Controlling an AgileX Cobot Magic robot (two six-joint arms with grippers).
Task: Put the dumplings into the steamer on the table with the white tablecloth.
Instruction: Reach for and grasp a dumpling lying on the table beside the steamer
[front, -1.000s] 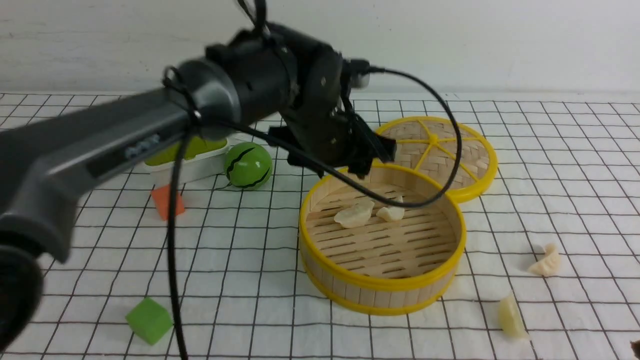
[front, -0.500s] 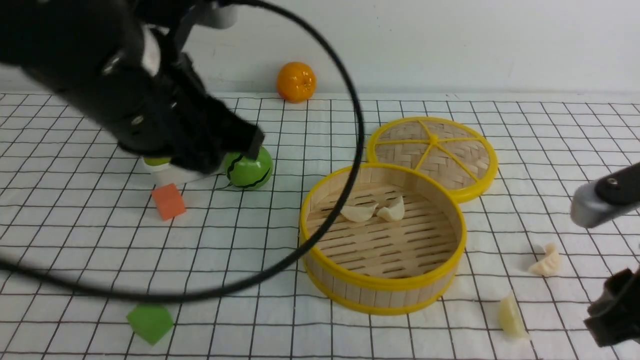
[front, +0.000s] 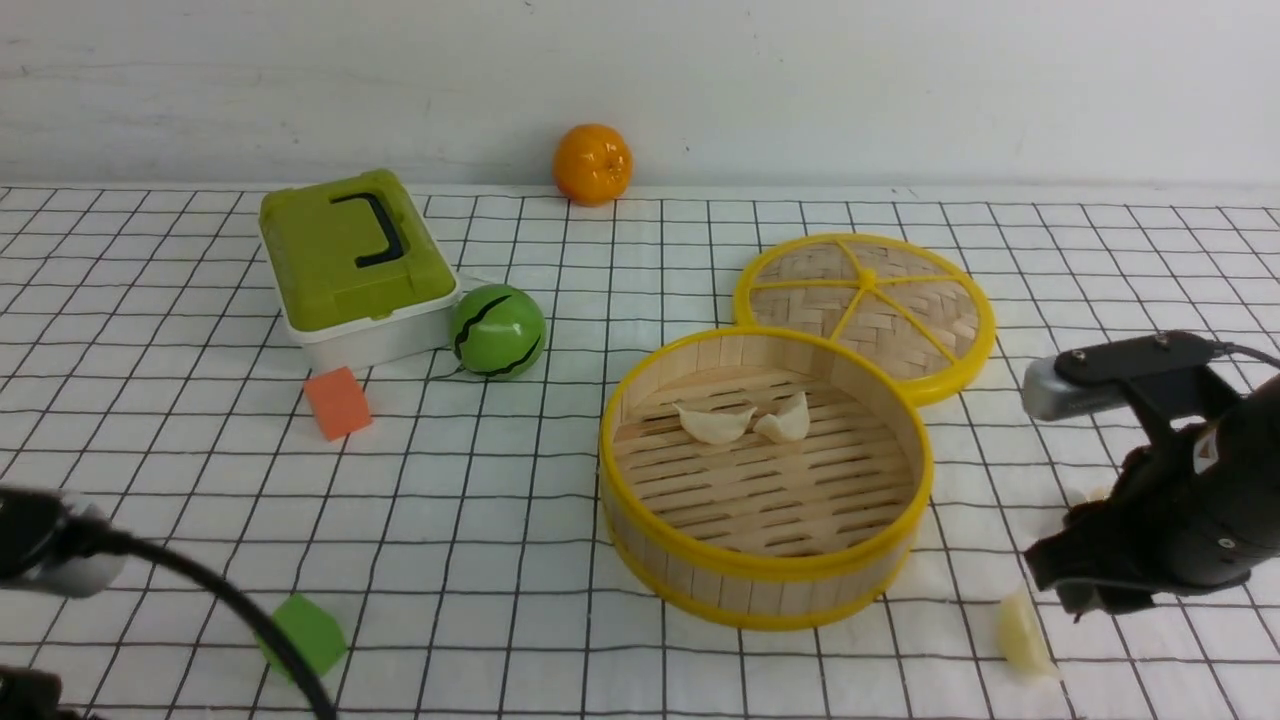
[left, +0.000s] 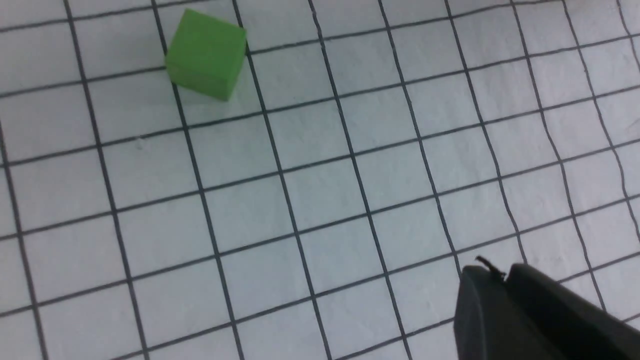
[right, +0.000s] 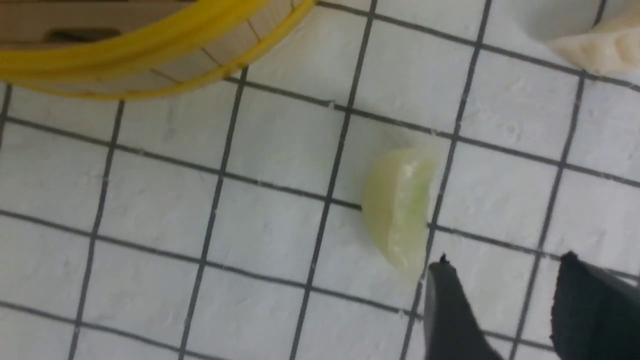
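The steamer (front: 700, 575) stands on the white tablecloth (front: 500, 480) right of centre, with two dumplings (front: 715, 422) lying side by side on its slatted floor. To its right a pale dumpling (front: 1022, 635) lies on the cloth, seen close in the right wrist view (right: 397, 210). Another dumpling (right: 595, 45) lies further off, mostly hidden behind the right arm in the front view. My right gripper (right: 505, 265) hovers open just beside the pale dumpling, nothing between its fingers. My left gripper (left: 502, 272) is shut and empty over bare cloth at the near left.
The woven lid (front: 865, 305) lies behind the steamer, touching it. A green box (front: 350, 265), a green ball (front: 497, 332) and an orange cube (front: 337, 402) sit at the left. An orange (front: 592, 163) rests by the wall. A green cube (front: 305, 635) lies near the left arm's cable.
My left arm pulled back from over the steamer to the near left corner, its jaws closing. My right arm came in from the right edge to the dumplings on the cloth, opening wider.
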